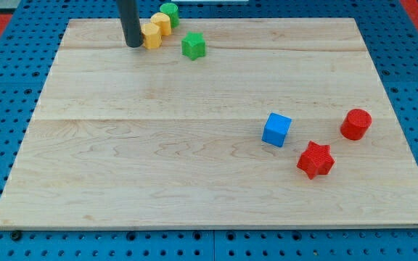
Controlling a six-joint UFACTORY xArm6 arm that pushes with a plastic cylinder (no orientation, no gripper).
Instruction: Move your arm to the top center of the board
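Note:
My tip (134, 44) rests on the wooden board (158, 167) near the view's top, left of centre. It touches or nearly touches the left side of a yellow block (151, 35). A second yellow block (161, 22) lies just up and right of that one, and a green round block (170, 13) sits beyond it at the board's top edge. A green star block (193, 46) lies to the right of my tip.
A blue cube (276, 130), a red star block (316, 159) and a red cylinder (355, 124) sit at the view's lower right. A blue pegboard (6, 87) surrounds the board.

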